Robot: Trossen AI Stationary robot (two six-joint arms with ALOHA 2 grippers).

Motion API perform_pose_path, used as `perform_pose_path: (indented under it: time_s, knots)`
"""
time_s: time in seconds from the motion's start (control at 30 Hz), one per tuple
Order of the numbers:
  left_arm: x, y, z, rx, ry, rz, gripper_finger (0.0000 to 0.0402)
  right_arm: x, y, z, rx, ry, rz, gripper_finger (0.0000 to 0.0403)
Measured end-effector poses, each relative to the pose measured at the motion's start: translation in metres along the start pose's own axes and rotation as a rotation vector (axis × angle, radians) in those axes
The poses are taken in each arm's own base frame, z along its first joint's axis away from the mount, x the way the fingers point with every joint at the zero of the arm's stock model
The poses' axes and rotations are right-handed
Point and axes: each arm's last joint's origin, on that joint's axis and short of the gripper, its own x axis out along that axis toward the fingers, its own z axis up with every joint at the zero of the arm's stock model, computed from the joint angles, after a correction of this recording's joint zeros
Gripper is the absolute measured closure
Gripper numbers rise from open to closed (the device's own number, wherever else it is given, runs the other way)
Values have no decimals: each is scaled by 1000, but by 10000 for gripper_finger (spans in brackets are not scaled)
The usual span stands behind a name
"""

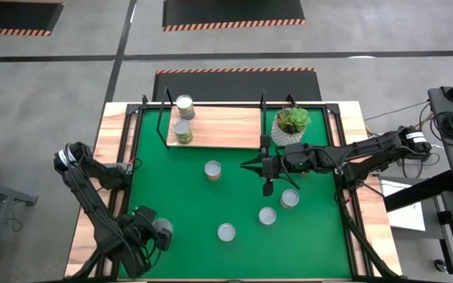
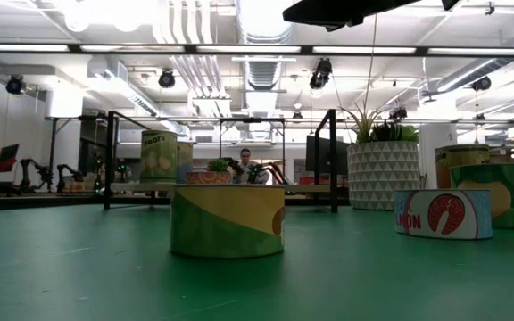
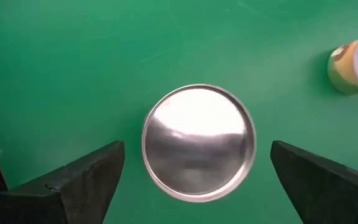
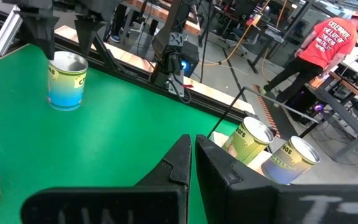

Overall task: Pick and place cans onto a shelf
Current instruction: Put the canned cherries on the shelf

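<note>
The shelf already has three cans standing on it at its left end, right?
Not quite: the high view shows two cans on the shelf, not three. One can stands at the left end's back edge, the other can just in front of it. The rest is right.

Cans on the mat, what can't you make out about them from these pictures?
- High view: the left gripper covers the can beneath it; the left wrist view shows only its silver top, not its label.
- Low view: the rightmost can is partly hidden by the salmon can.
- High view: the other cans on the green mat show only tops, labels unseen from above.
</note>
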Motion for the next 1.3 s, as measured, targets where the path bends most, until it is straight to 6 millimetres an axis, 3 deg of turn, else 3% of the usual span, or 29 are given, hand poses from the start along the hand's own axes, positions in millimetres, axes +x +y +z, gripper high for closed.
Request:
perform_pose_path:
  time_s: [0.57, 0.97, 1.3]
  knots:
    - [19, -5, -10, 11, -45, 50, 21, 0, 0, 0, 0, 1, 0, 390]
    - [17, -7, -9, 5, -44, 50, 105, 0, 0, 0, 0, 1, 0, 390]
    - [4, -31, 9, 51, -74, -6, 88, 0, 0, 0, 0, 0, 0, 390]
